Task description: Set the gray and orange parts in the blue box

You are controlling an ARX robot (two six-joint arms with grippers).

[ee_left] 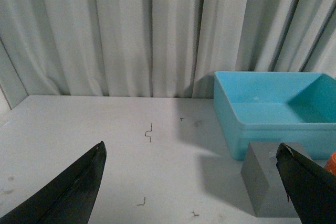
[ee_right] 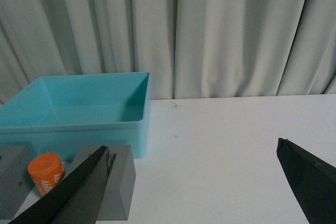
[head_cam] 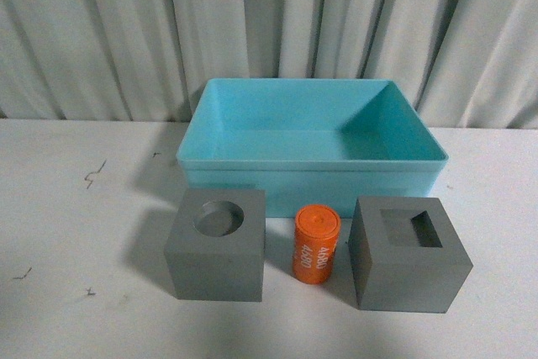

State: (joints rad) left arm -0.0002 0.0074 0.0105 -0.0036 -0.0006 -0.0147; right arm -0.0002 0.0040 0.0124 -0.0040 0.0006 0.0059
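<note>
The left tool [ee_left: 190,147] and right tool [ee_right: 192,146] are released, while the round-holed gray cube [head_cam: 217,258], orange cylinder [head_cam: 314,245] and square-holed gray cube [head_cam: 410,266] sit in a row on the tabletop [head_cam: 67,233] outside the blue box [head_cam: 311,160], just before its near wall.

Before the box [head_cam: 311,187], the cylinder [head_cam: 315,245] stands between the left cube [head_cam: 217,245] and the right cube [head_cam: 409,256].

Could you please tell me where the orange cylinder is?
In the front view, the orange cylinder stands upright between the left gray cube and the right gray cube, just in front of the blue box.
</note>
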